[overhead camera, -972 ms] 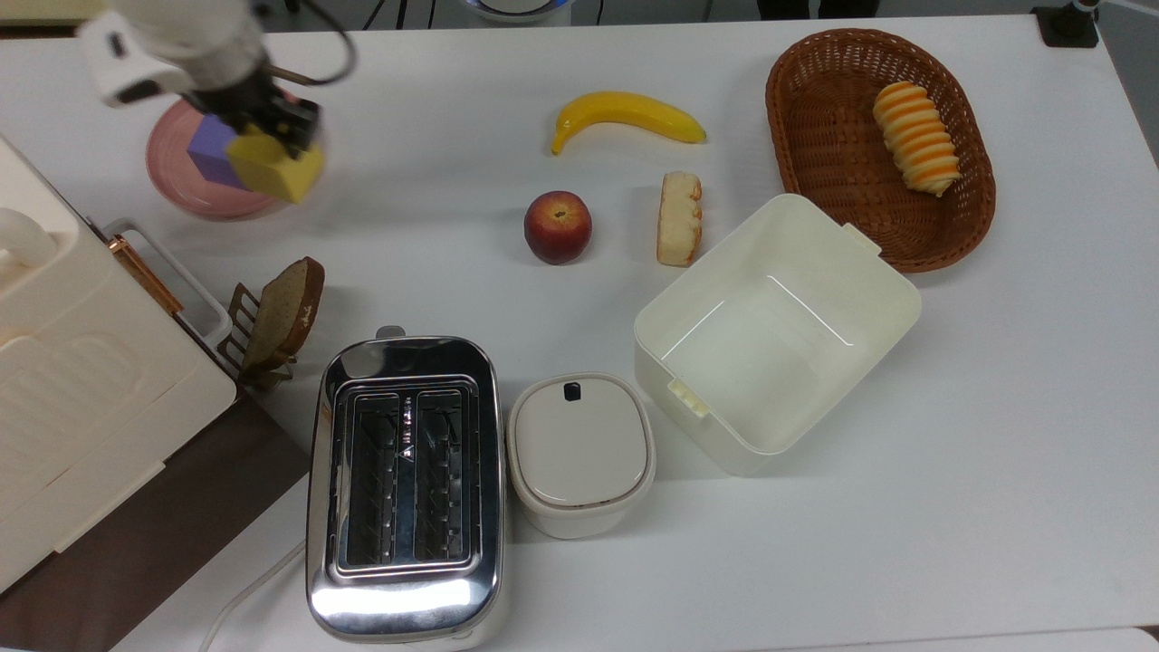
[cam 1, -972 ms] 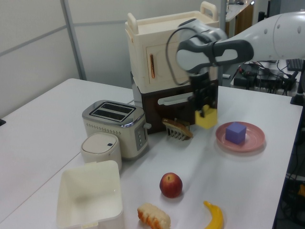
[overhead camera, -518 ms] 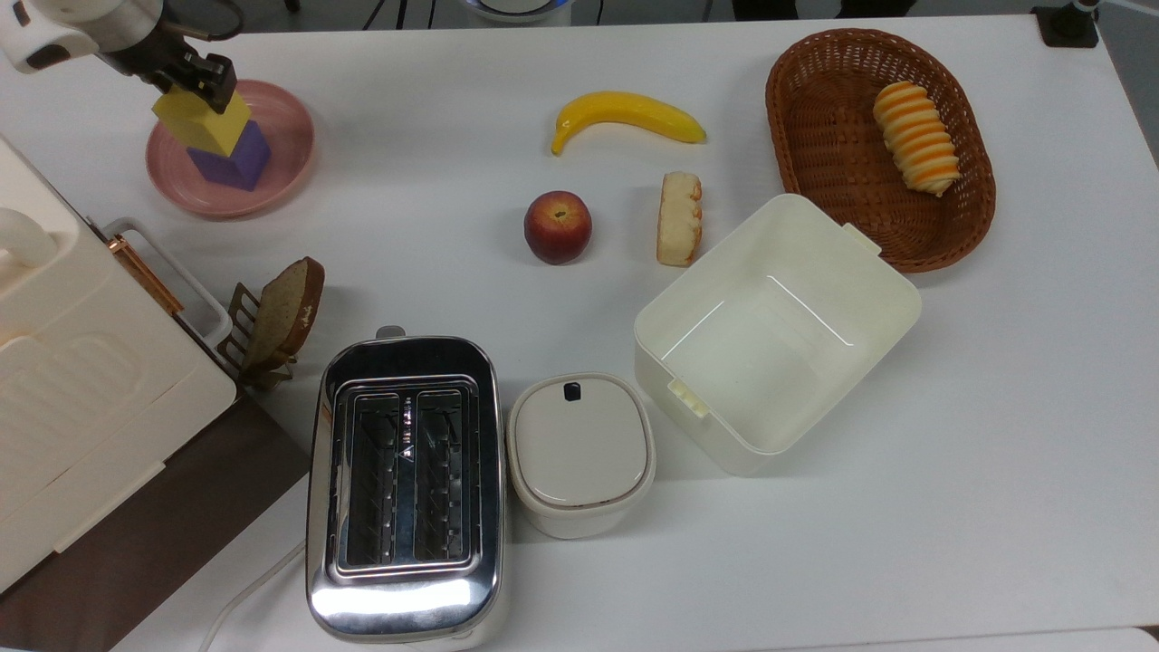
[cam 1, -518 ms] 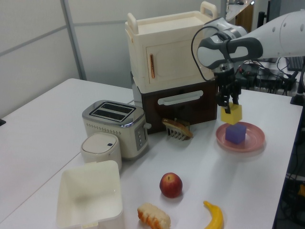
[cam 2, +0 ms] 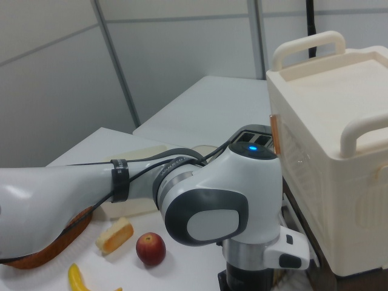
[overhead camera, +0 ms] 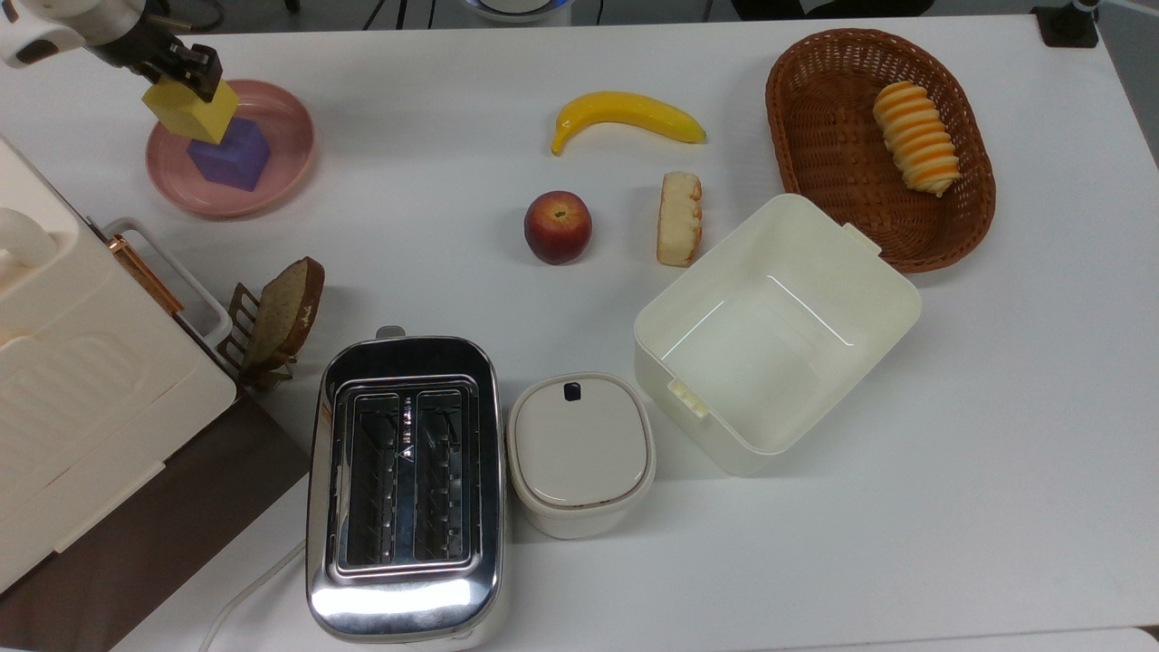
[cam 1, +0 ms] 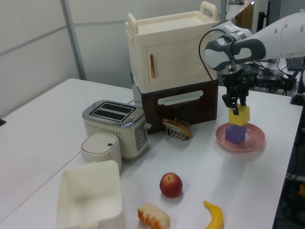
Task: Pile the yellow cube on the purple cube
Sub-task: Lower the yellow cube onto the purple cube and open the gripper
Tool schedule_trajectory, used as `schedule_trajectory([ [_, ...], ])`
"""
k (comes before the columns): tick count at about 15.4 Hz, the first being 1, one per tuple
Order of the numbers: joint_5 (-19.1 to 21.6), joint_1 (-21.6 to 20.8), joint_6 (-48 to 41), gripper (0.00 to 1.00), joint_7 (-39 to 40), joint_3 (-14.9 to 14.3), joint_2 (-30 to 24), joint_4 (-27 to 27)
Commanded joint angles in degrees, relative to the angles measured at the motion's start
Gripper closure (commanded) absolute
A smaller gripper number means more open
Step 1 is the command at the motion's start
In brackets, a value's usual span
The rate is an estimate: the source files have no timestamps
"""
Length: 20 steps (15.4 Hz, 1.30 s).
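Note:
The purple cube (overhead camera: 234, 158) (cam 1: 235, 135) rests on a pink plate (overhead camera: 290, 167) (cam 1: 256, 139) at the top view's upper left. My gripper (overhead camera: 192, 84) (cam 1: 238, 106) is shut on the yellow cube (overhead camera: 188, 110) (cam 1: 238, 116), gripping its upper part from above. In the left view the yellow cube sits directly over the purple one, with its underside at the purple top face; I cannot tell whether they touch. The right view has the arm's wrist (cam 2: 230, 206) close up, hiding both cubes.
A cream cabinet (overhead camera: 81, 380) and a toast rack with a slice (overhead camera: 276, 317) stand near the plate. Farther off are a toaster (overhead camera: 405, 489), a lidded pot (overhead camera: 580, 453), an open white box (overhead camera: 896, 308), a peach (overhead camera: 558, 226), a banana (overhead camera: 625, 116), a pastry (overhead camera: 679, 219) and a basket (overhead camera: 960, 226).
The gripper carried the yellow cube toward the left view's right, from beside the plate to above the purple cube, then lowered it until it sits right over the purple top.

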State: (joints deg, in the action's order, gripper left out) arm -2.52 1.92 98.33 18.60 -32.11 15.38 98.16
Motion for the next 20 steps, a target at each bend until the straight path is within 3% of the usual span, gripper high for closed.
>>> schedule_trajectory([
  [1,0.7,-0.4,2.0,0.11,0.7,-0.8,-1.2,1.9],
  [2,0.8,-0.4,2.2,0.0,0.4,-0.8,-1.2,1.9],
  [8,0.8,-1.2,1.3,0.0,-0.1,-0.8,-4.0,1.6],
  [12,0.8,-3.7,-4.5,0.0,-1.6,2.2,-10.6,-0.5],
  [15,0.6,-2.8,-8.2,0.0,-6.8,10.1,-15.5,-1.4],
  [18,0.5,1.5,-9.2,0.0,-15.7,22.7,-16.5,-3.2],
  [20,0.7,2.6,-8.4,0.0,-20.4,29.2,-16.3,-4.4],
])
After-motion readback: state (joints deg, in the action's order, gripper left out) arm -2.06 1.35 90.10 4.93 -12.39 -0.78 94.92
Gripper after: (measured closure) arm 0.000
